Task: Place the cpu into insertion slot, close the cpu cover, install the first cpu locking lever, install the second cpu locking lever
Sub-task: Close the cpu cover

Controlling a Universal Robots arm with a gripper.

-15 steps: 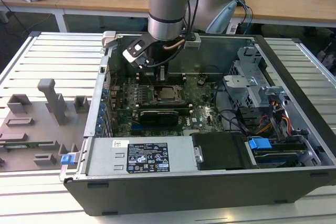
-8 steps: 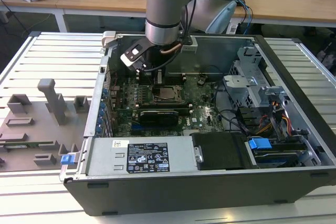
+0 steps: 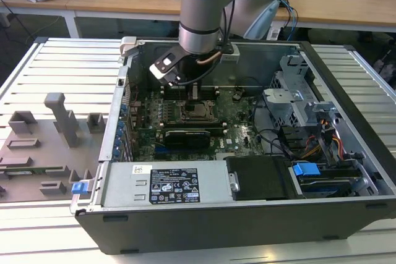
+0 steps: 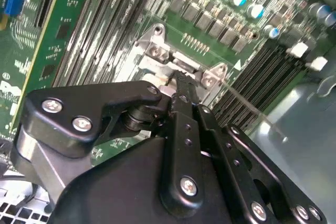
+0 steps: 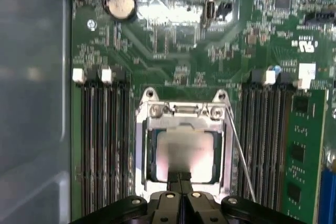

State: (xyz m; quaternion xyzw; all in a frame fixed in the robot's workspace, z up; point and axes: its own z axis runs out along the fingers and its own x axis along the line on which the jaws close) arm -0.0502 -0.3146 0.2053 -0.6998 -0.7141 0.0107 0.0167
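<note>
Right now we are looking at the cpu (image 5: 184, 153) sitting in the insertion slot (image 5: 150, 156), near the middle of the green motherboard (image 5: 173, 51). It is showing a flat, silvery-grey square top that is glaring pinkish-white under the light. The cpu cover (image 5: 143, 145), a silver frame plate with a cut-out window, is lying down around it, so only the chip's centre is facing us. Banks of long dark memory slots (image 5: 102, 145) are running along both sides of the socket.

We are finding the gripper (image 5: 180, 178) with its two black fingers (image 4: 184, 108) pressed together and nothing between them, the tips hanging just over the cover's edge (the edge nearest the gripper body). A thin metal locking lever (image 5: 241, 150) is slanting along one side of the socket; it is possibly standing raised rather than latched, though we are not able to tell.

Glare is washing out the chip's surface, the slot's pin field is lying covered beneath the chip, and the gripper body is blocking the socket's near rim. In the exterior view the arm (image 3: 204, 4) is reaching down into the open computer case (image 3: 346, 91).
</note>
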